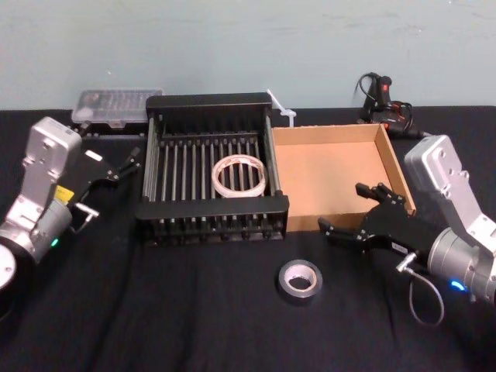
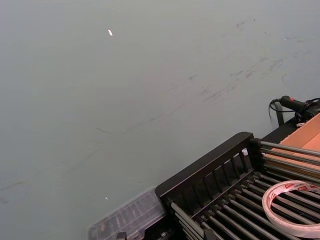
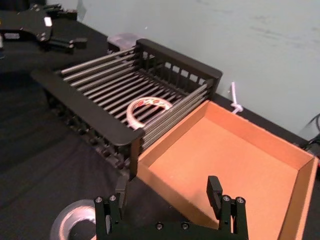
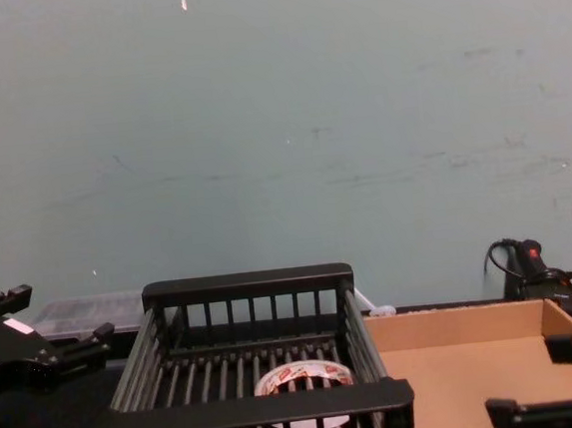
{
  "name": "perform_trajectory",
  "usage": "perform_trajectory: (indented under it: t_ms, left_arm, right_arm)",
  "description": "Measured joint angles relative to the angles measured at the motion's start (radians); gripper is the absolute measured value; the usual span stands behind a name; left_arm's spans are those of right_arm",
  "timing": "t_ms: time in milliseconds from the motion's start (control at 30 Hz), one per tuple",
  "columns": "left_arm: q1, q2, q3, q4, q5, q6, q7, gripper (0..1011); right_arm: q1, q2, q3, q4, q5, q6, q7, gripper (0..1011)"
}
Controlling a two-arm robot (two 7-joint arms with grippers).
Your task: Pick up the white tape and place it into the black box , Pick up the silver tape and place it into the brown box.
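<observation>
First half done, silver roll next.

Nearest the robot, the silver tape [image 1: 300, 280] lies flat on the black cloth just in front of the brown box [image 1: 391, 167], untouched. The right gripper [image 1: 358, 215] hovers beside it over the box's near wall, jaws spread wide and empty; I judge it must drop and swing towards the roll to straddle it. Left of the brown box, the white tape [image 1: 239, 174] already rests in the black box [image 1: 211, 101]. The left gripper [image 1: 132, 157] sits idle left of that crate, open and empty. The right wrist view catches the silver roll's edge, which the chest view misses.
</observation>
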Motion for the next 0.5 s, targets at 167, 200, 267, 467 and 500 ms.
perform_trajectory:
  t_ms: [167, 200, 267, 467, 500]
  left_arm:
    - [0.0, 0.0, 0.0, 0.0, 0.0, 0.0, 0.0, 1001]
    - [0.0, 0.0, 0.0, 0.0, 0.0, 0.0, 0.0, 1001]
    - [0.0, 0.0, 0.0, 0.0, 0.0, 0.0, 0.0, 1002]
    - [0.0, 0.0, 0.0, 0.0, 0.0, 0.0, 0.0, 1001]
    - [0.0, 0.0, 0.0, 0.0, 0.0, 0.0, 0.0, 1001]
  right_arm:
    - [-0.007, 0.011, -0.015, -0.014, -0.014, 0.024, 0.004, 1002]
    - [-0.008, 0.012, -0.019, -0.015, -0.017, 0.032, 0.006, 1002]
    - [-0.008, 0.012, -0.024, -0.015, -0.021, 0.039, 0.008, 1003]
    - [0.001, 0.008, -0.044, 0.0, -0.031, 0.055, 0.019, 1003]
    - [0.005, 0.005, -0.049, 0.005, -0.032, 0.057, 0.022, 1002]
